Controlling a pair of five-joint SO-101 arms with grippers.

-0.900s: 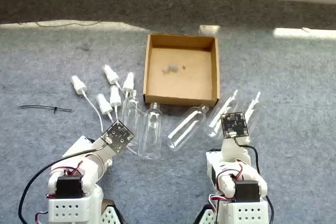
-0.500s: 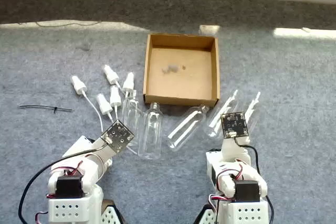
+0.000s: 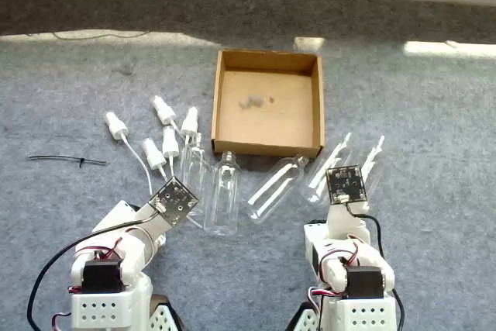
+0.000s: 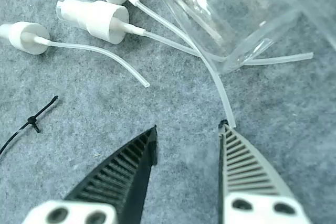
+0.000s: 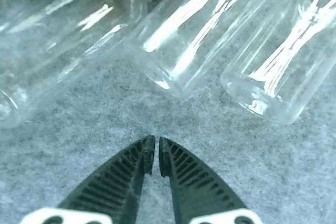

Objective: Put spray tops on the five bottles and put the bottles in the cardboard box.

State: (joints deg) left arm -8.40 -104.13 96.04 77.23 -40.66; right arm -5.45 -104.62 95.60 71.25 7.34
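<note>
On desk (image 3: 434, 114), nothing moved: both arms stay still. Empty left pincer (image 4: 186, 129) open beside spray tops (image 4: 97, 17). Empty right pincer (image 5: 156, 153) closed near bottles (image 5: 194, 30). All bottles lie topless outside cardboard box (image 3: 267, 147). Job not begun.

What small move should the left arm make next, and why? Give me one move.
Probably ease the left gripper forward to a spray top and close on its white head: the fingers are open over bare carpet, and the bottles are uncapped.
</note>
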